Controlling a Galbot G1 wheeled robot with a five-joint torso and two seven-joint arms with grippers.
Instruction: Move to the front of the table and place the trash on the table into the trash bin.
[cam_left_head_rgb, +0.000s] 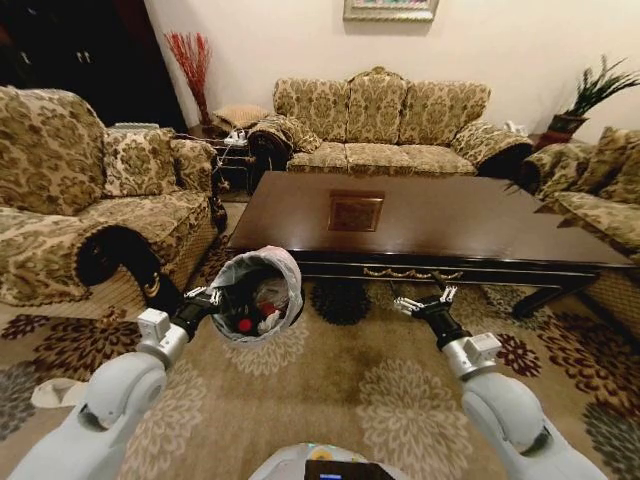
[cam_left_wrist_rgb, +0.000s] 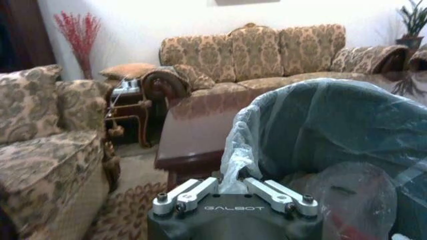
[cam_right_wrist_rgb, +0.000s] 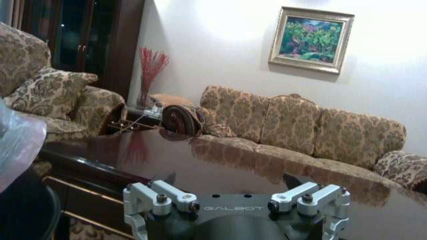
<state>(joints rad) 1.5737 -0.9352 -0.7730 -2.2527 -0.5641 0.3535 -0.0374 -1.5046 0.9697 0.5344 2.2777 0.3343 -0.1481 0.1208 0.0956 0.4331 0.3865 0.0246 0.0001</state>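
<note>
The table (cam_left_head_rgb: 480, 225) stands just ahead, its dark glossy top bare around the square inlay (cam_left_head_rgb: 356, 211). The trash bin (cam_left_head_rgb: 283, 268), dark with a grey-white liner, is off the table's front left corner over the carpet. My left gripper (cam_left_head_rgb: 213, 296) is shut on its left rim; in the left wrist view the fingers (cam_left_wrist_rgb: 193, 192) pinch the liner edge (cam_left_wrist_rgb: 233, 155). Trash (cam_left_head_rgb: 256, 314) in red and white lies inside the bin, and a clear crumpled piece (cam_left_wrist_rgb: 353, 195) shows through the liner. My right gripper (cam_left_head_rgb: 424, 298) hangs open, holding nothing, before the table's front edge.
Patterned sofas surround the table: one at the left (cam_left_head_rgb: 60, 200), one behind (cam_left_head_rgb: 385, 125), one at the right (cam_left_head_rgb: 600, 190). A small side table (cam_left_head_rgb: 228, 160) stands at the back left. A white scrap (cam_left_head_rgb: 45, 392) lies on the floral carpet (cam_left_head_rgb: 350, 400).
</note>
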